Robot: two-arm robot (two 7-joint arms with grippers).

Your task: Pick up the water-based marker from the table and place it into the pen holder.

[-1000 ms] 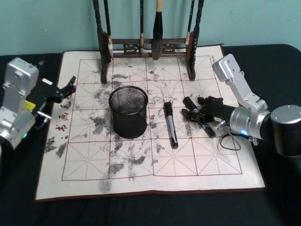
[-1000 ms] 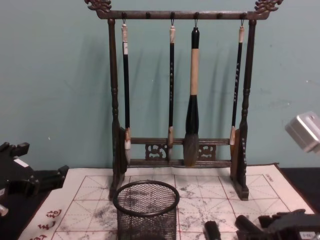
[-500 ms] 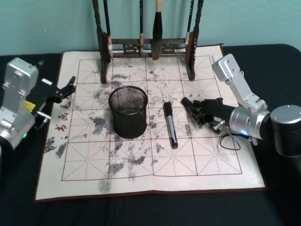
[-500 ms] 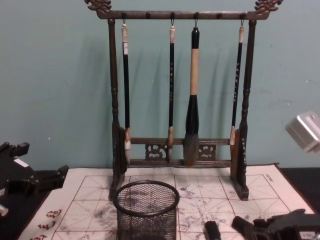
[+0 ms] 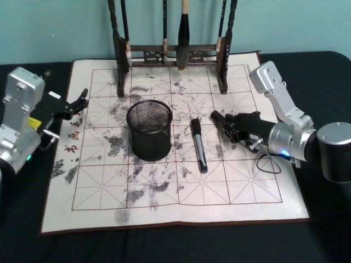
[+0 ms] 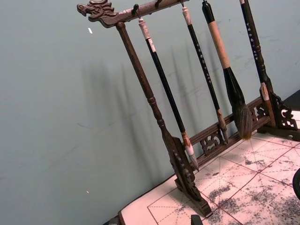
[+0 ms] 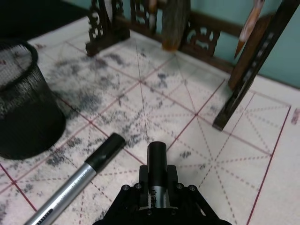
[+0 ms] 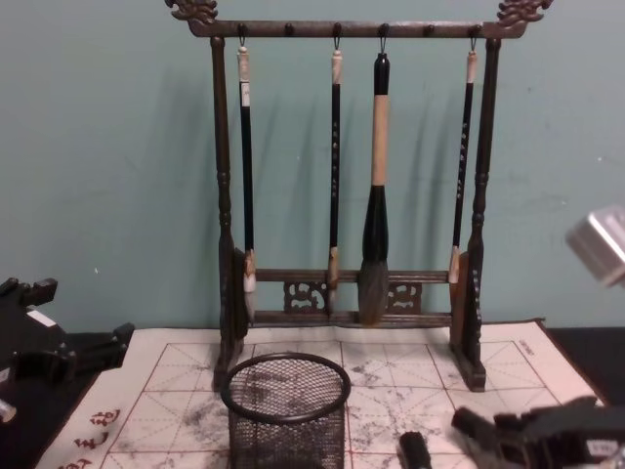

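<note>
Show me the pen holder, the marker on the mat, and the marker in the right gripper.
pen holder [image 5: 149, 141]: head view, front mesh wall.
marker on the mat [image 5: 198, 143]: head view, silver barrel.
held marker [image 7: 157, 153]: right wrist view, black cap, in the right gripper [image 7: 157, 180].

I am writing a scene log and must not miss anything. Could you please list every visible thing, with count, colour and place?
table: 1, dark, under everything
mat: 1, white, red grid, grey smudges, on the table
pen holder: 1, black mesh, on the mat
loose marker: 1, silver, black cap, lying right of the pen holder
gripped marker: 1, silver, black cap, in the right gripper
brush rack: 1, brown, mat's far edge
brushes: 4, dark and tan, hanging on the rack
left gripper: black, mat's left edge, idle
right gripper: black, shut on the gripped marker
</note>
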